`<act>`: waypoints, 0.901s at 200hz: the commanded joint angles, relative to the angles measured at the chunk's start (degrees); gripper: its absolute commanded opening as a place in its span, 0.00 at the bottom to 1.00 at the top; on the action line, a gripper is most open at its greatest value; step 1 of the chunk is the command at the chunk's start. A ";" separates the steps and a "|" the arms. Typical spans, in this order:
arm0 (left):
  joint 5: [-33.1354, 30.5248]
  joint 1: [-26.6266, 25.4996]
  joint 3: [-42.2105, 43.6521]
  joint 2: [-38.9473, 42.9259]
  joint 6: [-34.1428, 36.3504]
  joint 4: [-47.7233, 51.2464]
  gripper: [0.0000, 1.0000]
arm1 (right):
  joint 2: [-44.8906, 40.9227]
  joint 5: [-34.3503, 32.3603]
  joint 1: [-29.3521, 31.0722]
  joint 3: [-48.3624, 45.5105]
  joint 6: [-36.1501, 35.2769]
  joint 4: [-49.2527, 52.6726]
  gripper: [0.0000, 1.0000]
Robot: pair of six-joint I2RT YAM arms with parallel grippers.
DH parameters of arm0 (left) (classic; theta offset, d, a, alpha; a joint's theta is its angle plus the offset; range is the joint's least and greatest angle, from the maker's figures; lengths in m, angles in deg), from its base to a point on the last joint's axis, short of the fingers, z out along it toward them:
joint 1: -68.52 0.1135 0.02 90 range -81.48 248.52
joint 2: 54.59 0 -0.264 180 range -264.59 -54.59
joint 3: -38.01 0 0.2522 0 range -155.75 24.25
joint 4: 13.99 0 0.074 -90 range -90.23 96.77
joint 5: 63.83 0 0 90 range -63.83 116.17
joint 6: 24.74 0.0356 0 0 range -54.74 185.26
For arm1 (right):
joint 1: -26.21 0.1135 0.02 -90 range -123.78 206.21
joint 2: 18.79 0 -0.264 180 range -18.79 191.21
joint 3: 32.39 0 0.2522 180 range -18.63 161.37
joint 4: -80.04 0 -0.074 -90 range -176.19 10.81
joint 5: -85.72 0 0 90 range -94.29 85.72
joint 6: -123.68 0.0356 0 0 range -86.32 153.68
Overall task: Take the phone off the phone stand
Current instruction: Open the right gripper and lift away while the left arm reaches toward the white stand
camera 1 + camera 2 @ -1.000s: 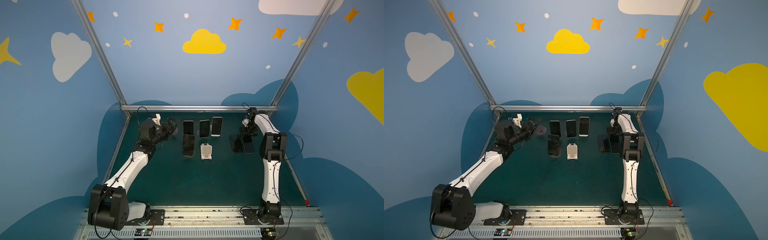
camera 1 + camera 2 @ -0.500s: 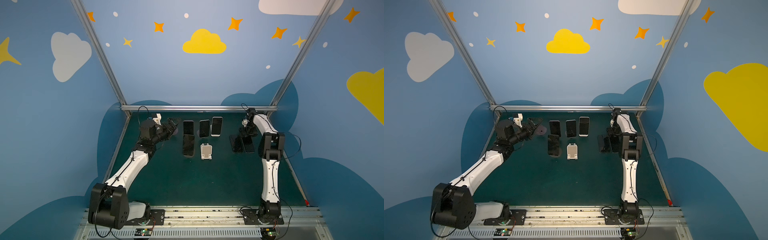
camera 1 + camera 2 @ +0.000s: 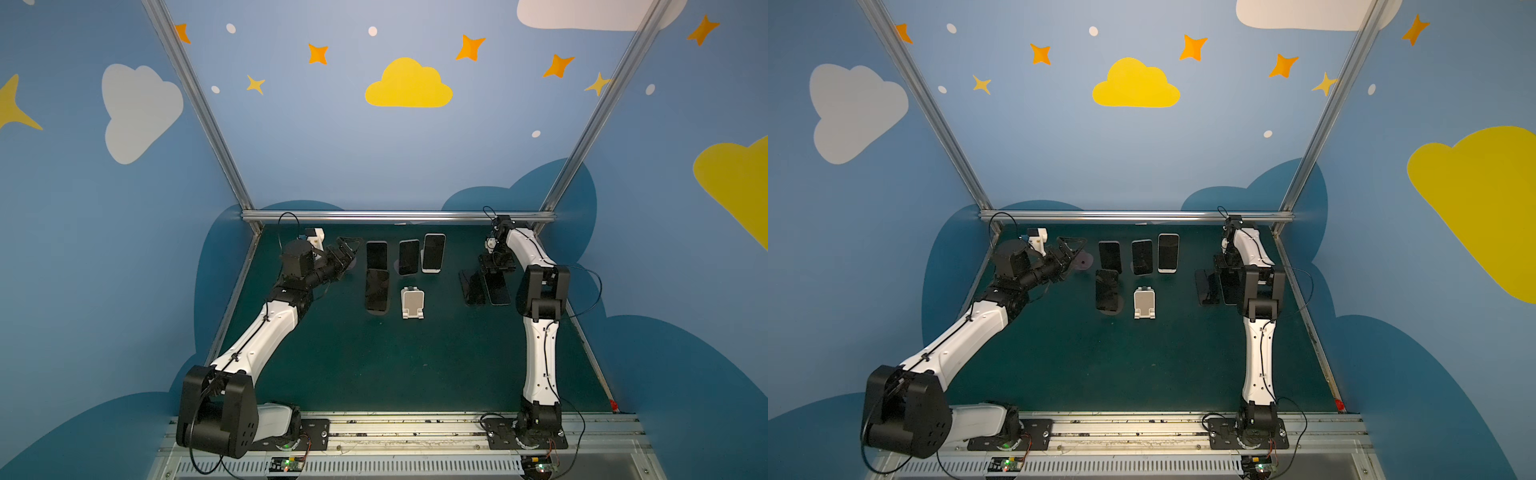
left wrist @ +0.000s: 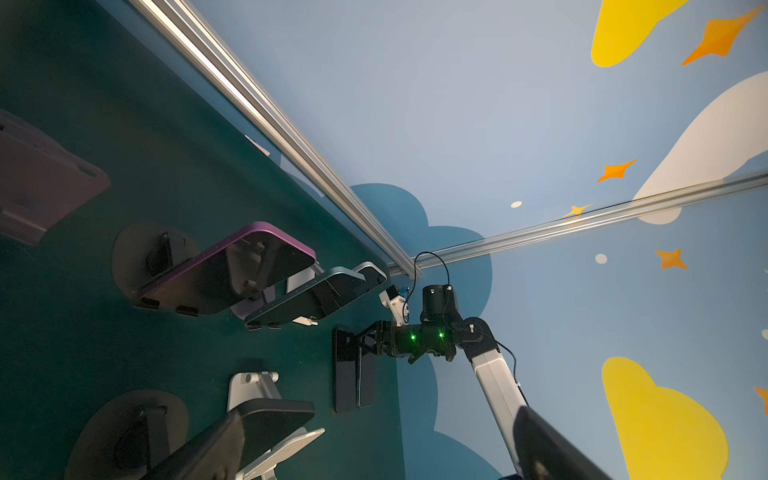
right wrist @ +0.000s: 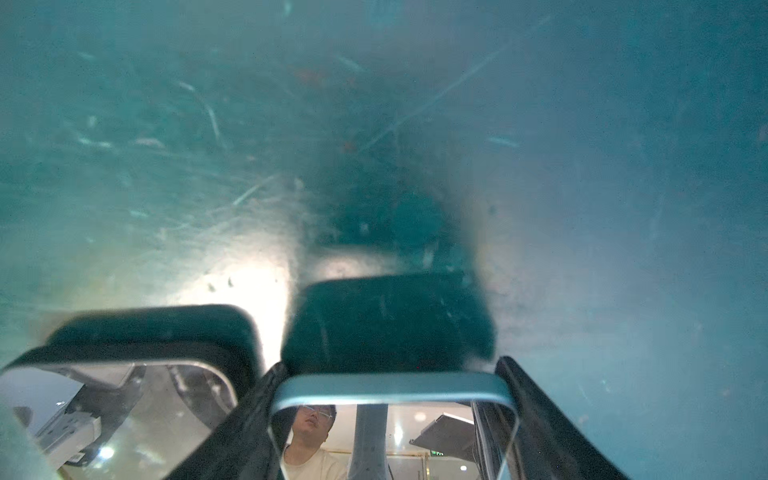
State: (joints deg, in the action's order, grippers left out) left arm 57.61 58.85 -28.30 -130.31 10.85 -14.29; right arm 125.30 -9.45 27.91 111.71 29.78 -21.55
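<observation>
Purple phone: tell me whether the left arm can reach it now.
Likely yes: the open left gripper hangs beside the purple phone, with a low empty stand and other standing phones near them.

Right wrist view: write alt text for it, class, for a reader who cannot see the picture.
A phone with a pale blue rim lies screen up on the scratched green mat, its end between the two dark fingers of the right gripper. A second, dark-edged phone lies beside it, and both screens mirror a lit room.
</observation>
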 commanded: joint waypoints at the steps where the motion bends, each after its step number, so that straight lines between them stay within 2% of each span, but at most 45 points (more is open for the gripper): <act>1: 0.17 -0.22 -1.94 0.40 1.15 0.00 1.00 | 0.43 -0.74 -0.27 1.86 -0.36 -0.48 0.75; 96: -0.68 -1.39 -2.03 0.71 2.53 0.87 1.00 | -3.40 1.78 -0.38 2.34 0.48 -0.69 0.80; 119: -0.74 -1.84 -2.19 0.73 3.23 1.25 1.00 | -4.83 1.59 -0.37 3.42 3.83 0.52 0.79; 152: -1.84 -2.50 -3.20 2.06 6.15 3.79 1.00 | -13.29 2.81 -0.91 2.63 10.58 0.95 0.80; 180: -8.63 -4.78 -5.60 6.80 14.41 11.67 1.00 | -26.75 4.89 -0.84 -5.86 14.34 -3.93 0.80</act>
State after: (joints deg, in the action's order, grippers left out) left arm 54.66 56.03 -30.56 -128.72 16.68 -9.07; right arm 113.41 -7.18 27.36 110.91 38.52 -22.60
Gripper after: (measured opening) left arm 0.997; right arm 0.796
